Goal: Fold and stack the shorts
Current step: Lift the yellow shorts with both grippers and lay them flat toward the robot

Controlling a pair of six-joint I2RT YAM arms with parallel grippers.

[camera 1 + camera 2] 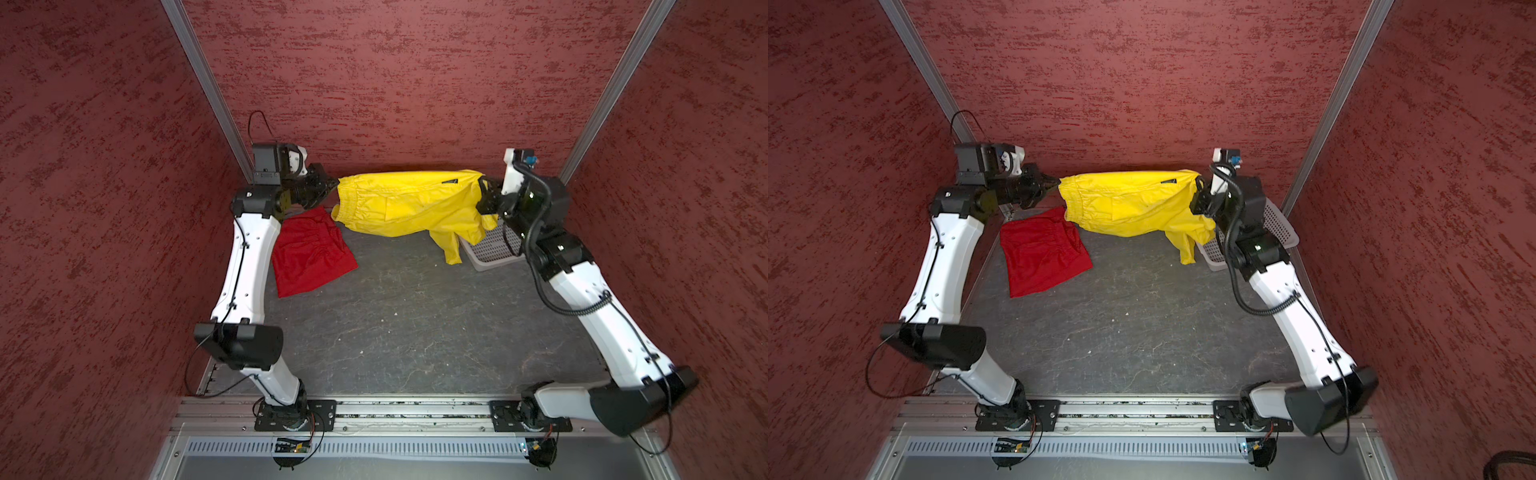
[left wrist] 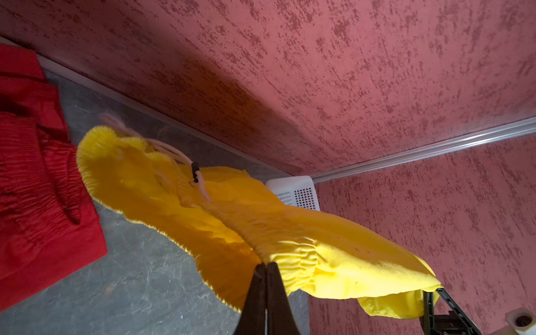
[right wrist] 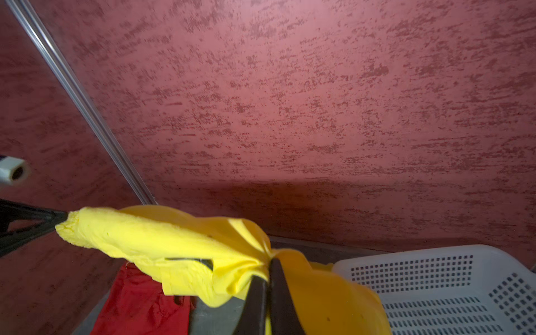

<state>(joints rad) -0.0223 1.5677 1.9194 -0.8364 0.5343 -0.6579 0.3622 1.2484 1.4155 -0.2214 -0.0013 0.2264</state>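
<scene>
The yellow shorts (image 1: 411, 199) (image 1: 1129, 203) hang stretched in the air near the back wall, held at both ends. My left gripper (image 1: 332, 183) (image 2: 266, 264) is shut on their gathered waistband (image 2: 293, 249). My right gripper (image 1: 484, 195) (image 3: 269, 262) is shut on the leg end, and one leg (image 1: 451, 245) droops toward the table. A pale drawstring (image 2: 174, 150) dangles from the waist. The red shorts (image 1: 309, 253) (image 1: 1042, 253) lie flat on the grey table at the back left, below the left gripper.
A white perforated basket (image 1: 494, 249) (image 3: 452, 290) stands at the back right, under the right wrist and partly behind the hanging yellow leg. Red textured walls enclose the grey table (image 1: 415, 324) on three sides. Both arm bases are bolted to the front rail (image 1: 415, 411).
</scene>
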